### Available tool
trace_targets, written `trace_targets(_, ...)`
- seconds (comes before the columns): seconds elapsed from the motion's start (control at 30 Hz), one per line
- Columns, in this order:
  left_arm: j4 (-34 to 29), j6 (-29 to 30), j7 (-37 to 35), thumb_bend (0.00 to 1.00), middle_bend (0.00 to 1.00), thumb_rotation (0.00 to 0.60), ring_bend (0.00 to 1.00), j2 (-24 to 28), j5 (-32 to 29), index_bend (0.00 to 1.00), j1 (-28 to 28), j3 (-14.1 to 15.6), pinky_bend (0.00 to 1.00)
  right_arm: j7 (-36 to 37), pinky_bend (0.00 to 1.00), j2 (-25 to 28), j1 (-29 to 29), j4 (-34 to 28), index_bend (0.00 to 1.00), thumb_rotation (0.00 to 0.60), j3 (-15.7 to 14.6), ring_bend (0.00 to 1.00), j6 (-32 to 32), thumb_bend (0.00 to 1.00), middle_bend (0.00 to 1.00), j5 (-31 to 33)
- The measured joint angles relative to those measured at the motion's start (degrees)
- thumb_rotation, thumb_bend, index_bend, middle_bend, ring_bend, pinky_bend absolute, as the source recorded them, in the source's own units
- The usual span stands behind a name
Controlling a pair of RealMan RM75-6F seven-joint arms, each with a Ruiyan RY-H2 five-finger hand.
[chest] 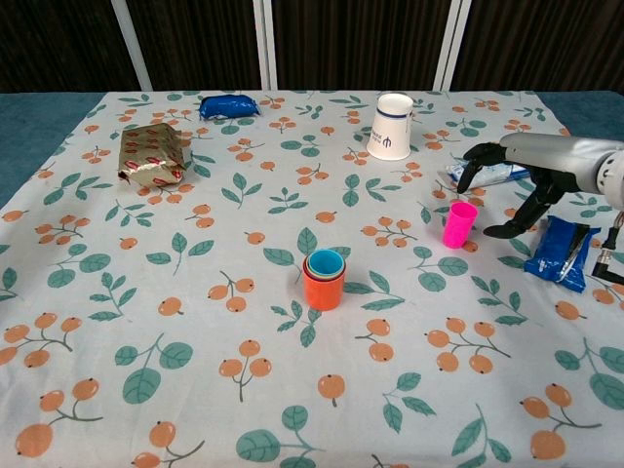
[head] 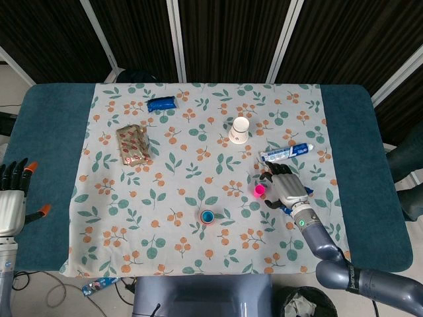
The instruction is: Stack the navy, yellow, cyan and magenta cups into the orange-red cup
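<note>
The orange-red cup (chest: 323, 286) stands upright near the middle of the cloth, with a yellow rim and a cyan cup (chest: 326, 261) nested inside it; the head view shows the stack (head: 207, 216) from above. The navy cup is hidden. A magenta cup (chest: 459, 224) (head: 260, 191) stands upright to the right. My right hand (chest: 522, 168) (head: 284, 185) hovers just right of the magenta cup, fingers spread and curved around it, holding nothing. At the far left edge, off the cloth, my left hand (head: 12, 198) stays open.
A white paper cup (chest: 391, 126) stands upside down at the back. A toothpaste tube (chest: 499, 171) lies behind my right hand and a blue packet (chest: 558, 253) just right of it. A patterned box (chest: 152, 153) and a blue pouch (chest: 228, 104) lie at the back left.
</note>
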Motion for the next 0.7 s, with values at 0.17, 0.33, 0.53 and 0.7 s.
trace_targets(0.17, -0.3, -0.8, 0.3, 0.09, 0.02, 0.600, 0.00, 0.0, -0.1, 0.13, 0.2, -0.3, 0.00, 0.1, 0.04, -0.8, 0.6, 0.6, 0.35, 0.600, -0.2, 0.03, 0.0, 0.39, 0.00, 0.5)
trace_targets(0.33, -0.5, -1.3, 0.9, 0.09, 0.02, 0.600, 0.00, 0.0, -0.1, 0.13, 0.5, -1.0, 0.00, -0.1, 0.04, -1.4, 1.1, 1.2, 0.38, 0.600, -0.4, 0.03, 0.5, 0.42, 0.00, 0.7)
trace_targets(0.53, -0.6, -1.8, 0.9, 0.09, 0.02, 0.600, 0.00, 0.0, 0.0, 0.13, 0.9, -1.7, 0.00, -1.2, 0.04, -2.3, 1.7, 2.0, 0.39, 0.600, -0.8, 0.03, 1.8, 0.43, 0.00, 0.5)
trace_targets(0.7, -0.7, -2.3, 0.8, 0.09, 0.01, 0.600, 0.00, 0.1, 0.1, 0.13, 1.1, -2.1, 0.00, -1.5, 0.04, -2.7, 2.1, 2.0, 0.39, 0.600, -1.0, 0.03, 2.0, 0.43, 0.00, 1.1)
